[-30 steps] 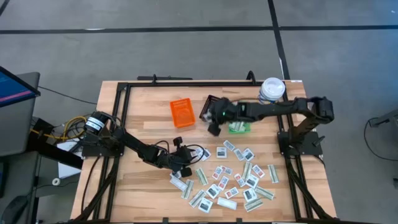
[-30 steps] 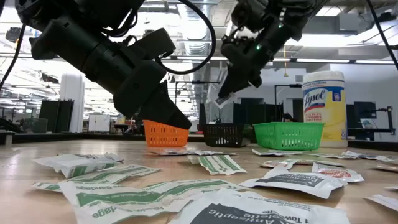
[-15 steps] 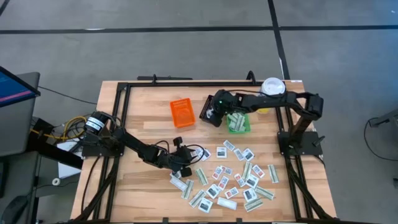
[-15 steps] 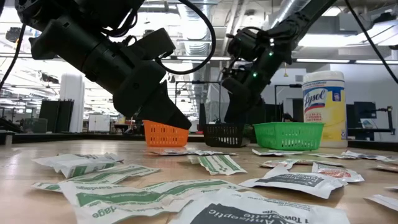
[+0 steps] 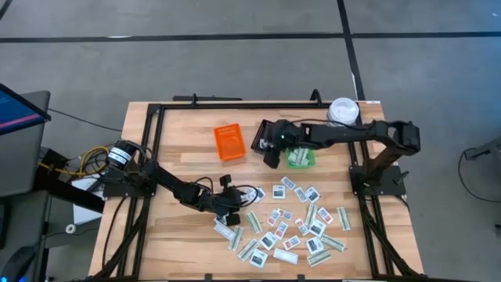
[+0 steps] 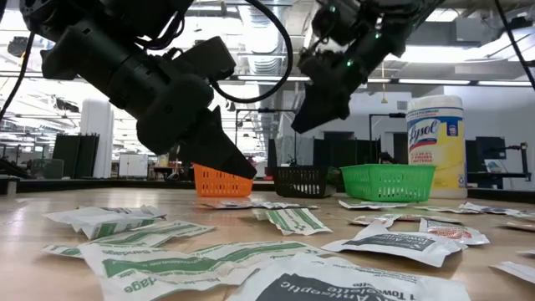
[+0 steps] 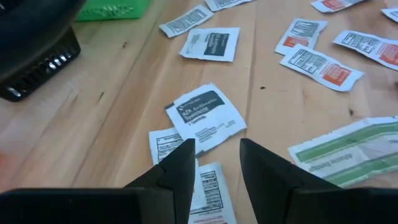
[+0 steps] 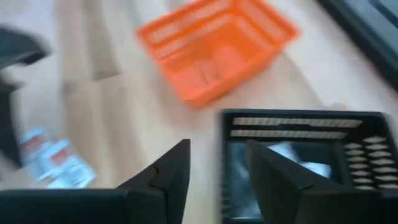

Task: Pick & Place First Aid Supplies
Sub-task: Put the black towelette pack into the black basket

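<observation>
Right gripper (image 5: 272,159) pulled back; packet (image 8: 297,158) prob. beyond jaws, in black bin (image 8: 348,149).

On the tabletop (image 5: 180,227), three bins stand in a row at the far side: one bin (image 5: 229,142) left, a second bin (image 5: 266,135) in the middle, a third bin (image 5: 300,157) right, with the canister (image 5: 343,111) behind it. Packets (image 5: 293,223) lie scattered nearer. My right fingers (image 5: 271,160) hang, I think, just before the middle bin; my left fingers (image 5: 239,203) sit at the scatter's left edge.

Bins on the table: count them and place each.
3. The orange bin is farthest toward the left arm's side, the black bin is in the middle, and the green bin is beside it, partly under the right arm.
</observation>
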`<state>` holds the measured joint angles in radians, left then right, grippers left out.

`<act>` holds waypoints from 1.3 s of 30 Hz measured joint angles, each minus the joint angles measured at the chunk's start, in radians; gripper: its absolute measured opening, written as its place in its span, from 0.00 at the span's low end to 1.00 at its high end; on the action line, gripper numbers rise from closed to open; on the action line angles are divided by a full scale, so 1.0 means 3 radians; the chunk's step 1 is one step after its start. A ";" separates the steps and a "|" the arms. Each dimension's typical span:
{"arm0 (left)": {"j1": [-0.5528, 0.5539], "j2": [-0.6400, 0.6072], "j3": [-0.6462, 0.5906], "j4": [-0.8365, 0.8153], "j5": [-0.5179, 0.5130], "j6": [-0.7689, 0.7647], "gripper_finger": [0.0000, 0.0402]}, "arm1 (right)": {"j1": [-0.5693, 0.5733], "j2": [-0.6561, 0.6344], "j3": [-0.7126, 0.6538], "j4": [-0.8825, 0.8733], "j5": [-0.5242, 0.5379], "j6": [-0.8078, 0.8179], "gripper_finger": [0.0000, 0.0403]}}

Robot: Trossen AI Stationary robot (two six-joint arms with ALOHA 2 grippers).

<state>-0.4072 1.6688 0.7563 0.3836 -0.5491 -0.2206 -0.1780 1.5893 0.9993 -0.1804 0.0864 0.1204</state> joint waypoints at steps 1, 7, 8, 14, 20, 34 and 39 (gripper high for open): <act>0.0000 0.0000 0.0000 0.0000 0.0000 -0.0013 0.32 | 0.0078 0.0000 0.0000 -0.0001 0.0000 0.0000 0.38; 0.0000 0.0000 0.0000 0.0002 -0.0002 -0.0103 0.32 | 0.0557 0.0126 0.0000 -0.0036 -0.0002 0.0001 0.45; 0.0000 0.0001 0.0000 0.0004 -0.0003 -0.0103 0.32 | 0.0628 0.0169 0.0000 -0.0020 -0.0002 0.0002 0.46; 0.0000 0.0000 0.0000 0.0022 -0.0006 -0.0103 0.32 | 0.0994 0.0528 -0.0003 0.0184 -0.0029 0.0151 0.48; 0.0000 0.0001 0.0000 0.0023 -0.0008 -0.0104 0.32 | 0.1142 0.0935 -0.0003 0.0546 -0.0029 0.0214 0.45; 0.0000 0.0000 0.0000 0.0033 -0.0009 -0.0103 0.32 | 0.1063 0.1125 0.0026 0.0446 -0.0037 0.0217 0.21; -0.0001 0.0001 0.0000 0.0034 -0.0010 -0.0103 0.32 | 0.1039 0.1123 0.0025 0.0442 -0.0192 0.0281 0.03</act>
<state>-0.4076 1.6691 0.7563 0.3939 -0.5522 -0.2516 0.1337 1.9263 1.0069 -0.0479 0.0288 0.2047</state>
